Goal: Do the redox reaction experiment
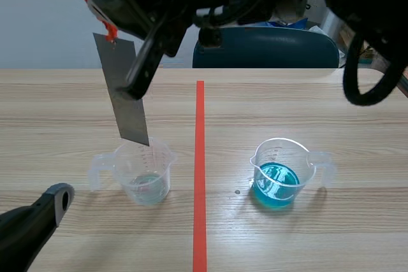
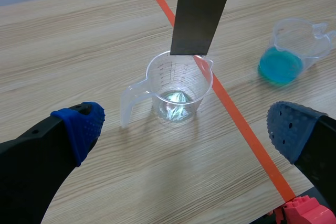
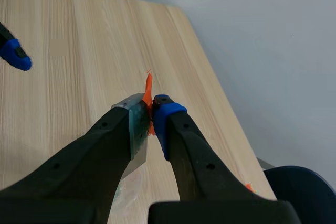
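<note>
Left measuring cup on the bench: a little clear liquid at the bottom. Right measuring cup: blue liquid, about a third full. Right arm raised across the top, its end effector clamped on the red tie of the metal strip, which hangs tilted with its lower end at the left cup's rim. Left end effector: low, fingers wide apart, near that cup.

Quick count: two plastic measuring cups, so one cup of clear liquid and one cup of blue liquid. One metal strip. One blue chair.
</note>
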Controlling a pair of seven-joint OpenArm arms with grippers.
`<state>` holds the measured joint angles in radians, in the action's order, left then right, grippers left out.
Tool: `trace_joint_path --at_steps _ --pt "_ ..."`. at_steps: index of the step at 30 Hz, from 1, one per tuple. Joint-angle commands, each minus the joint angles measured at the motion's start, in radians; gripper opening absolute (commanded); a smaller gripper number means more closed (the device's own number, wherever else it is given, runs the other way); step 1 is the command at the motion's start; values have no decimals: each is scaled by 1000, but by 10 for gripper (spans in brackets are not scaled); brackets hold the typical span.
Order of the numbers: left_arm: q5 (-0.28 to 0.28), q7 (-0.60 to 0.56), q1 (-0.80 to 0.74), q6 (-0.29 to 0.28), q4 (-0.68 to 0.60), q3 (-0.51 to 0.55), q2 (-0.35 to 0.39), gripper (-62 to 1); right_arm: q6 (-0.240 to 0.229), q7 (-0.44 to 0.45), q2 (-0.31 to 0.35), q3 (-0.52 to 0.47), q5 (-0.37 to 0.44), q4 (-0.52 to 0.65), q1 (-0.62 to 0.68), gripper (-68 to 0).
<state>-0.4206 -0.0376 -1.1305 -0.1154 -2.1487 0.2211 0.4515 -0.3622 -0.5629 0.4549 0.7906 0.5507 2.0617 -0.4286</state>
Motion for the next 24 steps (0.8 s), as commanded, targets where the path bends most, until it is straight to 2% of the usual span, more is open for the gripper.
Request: trace_joint_path --at_steps 1,4,11,18,22,24 --pt "-5 -16 3 -3 -5 -5 -5 14 -6 13 35 -32 6 3 -14 -667" --pt "-5 -16 3 -3 -5 -5 -5 14 -29 21 82 -59 38 3 -14 -667" --pt "-5 -16 3 -3 -5 -5 -5 14 -36 67 226 -130 114 3 -2 -667" --pt "-5 -16 3 -3 -5 -5 -5 14 -109 165 380 -251 117 4 87 -667" --pt "-5 -16 3 -3 -5 -5 -5 14 -158 214 458 -321 151 4 148 -667" --pt "-5 -16 3 -3 -5 -5 -5 14 -164 230 489 -356 165 4 183 -667"
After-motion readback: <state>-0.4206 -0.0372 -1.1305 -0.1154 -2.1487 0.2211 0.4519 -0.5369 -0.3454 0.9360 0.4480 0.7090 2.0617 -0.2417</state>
